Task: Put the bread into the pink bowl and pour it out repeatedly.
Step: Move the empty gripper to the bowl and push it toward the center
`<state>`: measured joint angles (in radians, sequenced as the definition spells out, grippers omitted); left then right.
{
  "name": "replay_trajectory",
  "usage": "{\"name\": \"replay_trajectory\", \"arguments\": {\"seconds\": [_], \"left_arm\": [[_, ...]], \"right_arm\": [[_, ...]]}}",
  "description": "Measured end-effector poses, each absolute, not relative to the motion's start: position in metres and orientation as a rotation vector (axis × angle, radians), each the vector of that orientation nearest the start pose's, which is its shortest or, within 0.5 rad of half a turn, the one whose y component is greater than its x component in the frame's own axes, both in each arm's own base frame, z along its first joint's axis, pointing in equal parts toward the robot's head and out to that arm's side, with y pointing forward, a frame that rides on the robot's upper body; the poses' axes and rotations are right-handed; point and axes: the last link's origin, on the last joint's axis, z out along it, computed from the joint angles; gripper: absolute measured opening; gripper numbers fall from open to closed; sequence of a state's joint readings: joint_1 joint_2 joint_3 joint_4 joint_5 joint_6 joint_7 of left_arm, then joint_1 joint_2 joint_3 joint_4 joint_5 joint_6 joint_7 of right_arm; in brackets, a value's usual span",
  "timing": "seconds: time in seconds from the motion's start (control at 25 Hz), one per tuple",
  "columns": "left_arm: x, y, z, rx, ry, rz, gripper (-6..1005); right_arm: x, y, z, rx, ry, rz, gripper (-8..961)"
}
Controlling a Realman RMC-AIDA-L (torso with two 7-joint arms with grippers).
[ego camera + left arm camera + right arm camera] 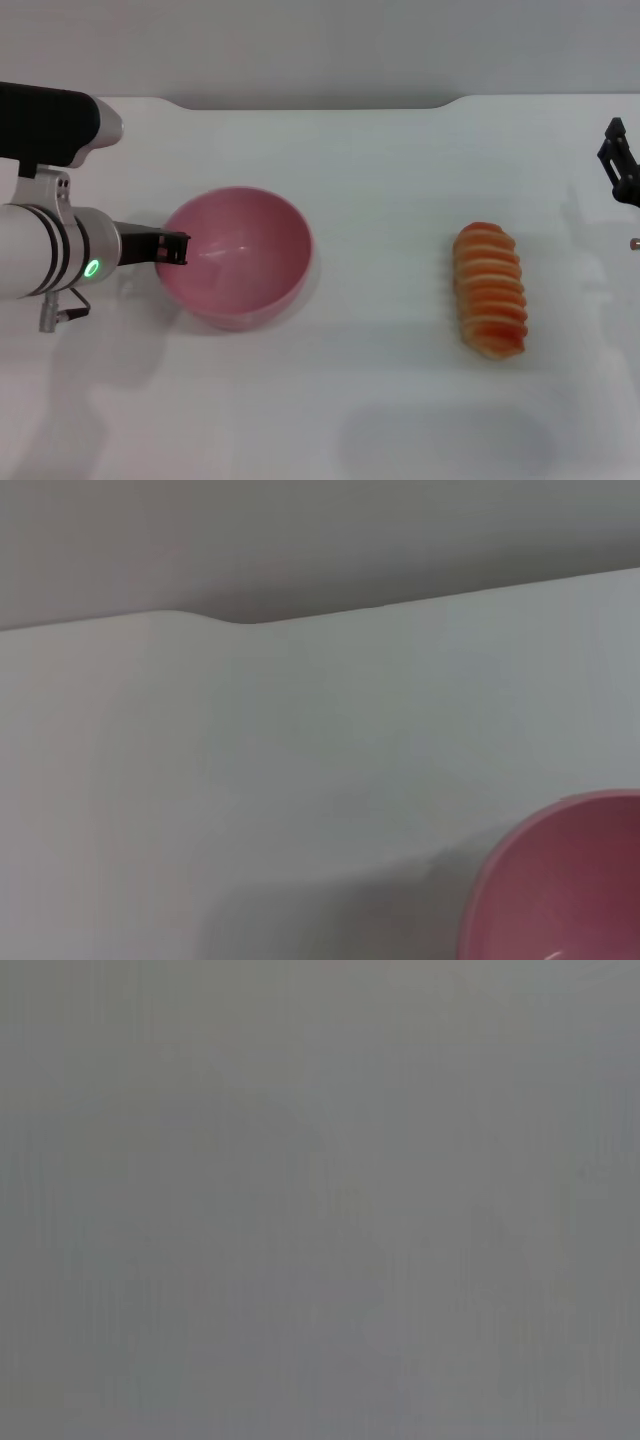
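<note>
The pink bowl stands upright and empty on the white table, left of centre. My left gripper reaches in from the left and is closing on the bowl's left rim. The bowl's edge also shows in the left wrist view. The bread lies on the table to the right, striped side up, apart from the bowl. My right gripper hangs at the far right edge, above and to the right of the bread, only partly in view. The right wrist view shows nothing but plain grey.
The white table runs to a far edge with a shallow notch; a grey wall lies beyond it. Bare table lies between the bowl and the bread and along the front.
</note>
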<state>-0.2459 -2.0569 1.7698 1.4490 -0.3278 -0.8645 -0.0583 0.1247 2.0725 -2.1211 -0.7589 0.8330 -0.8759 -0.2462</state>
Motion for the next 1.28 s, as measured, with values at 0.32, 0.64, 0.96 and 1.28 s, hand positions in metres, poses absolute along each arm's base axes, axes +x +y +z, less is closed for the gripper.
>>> {"name": "replay_trajectory", "arguments": {"seconds": [0.32,0.64,0.96,1.28], "left_arm": [[-0.227,0.344,-0.026,-2.035,-1.126,0.063,49],[-0.224,0.346,-0.021,-2.033,-1.110,0.054,45],[-0.217,0.353,-0.014,-2.042,-1.072,0.041,46],[-0.213,0.361,-0.012,-2.040,-1.044,0.013,45]], "right_arm": [[0.301,0.310,-0.024,-1.500,0.650,0.619,758],[0.282,0.334,-0.011,-1.627,0.816,0.511,758],[0.235,0.350,0.041,-1.844,1.108,0.490,757],[0.242,0.367,0.026,-2.019,1.239,0.119,757]]}}
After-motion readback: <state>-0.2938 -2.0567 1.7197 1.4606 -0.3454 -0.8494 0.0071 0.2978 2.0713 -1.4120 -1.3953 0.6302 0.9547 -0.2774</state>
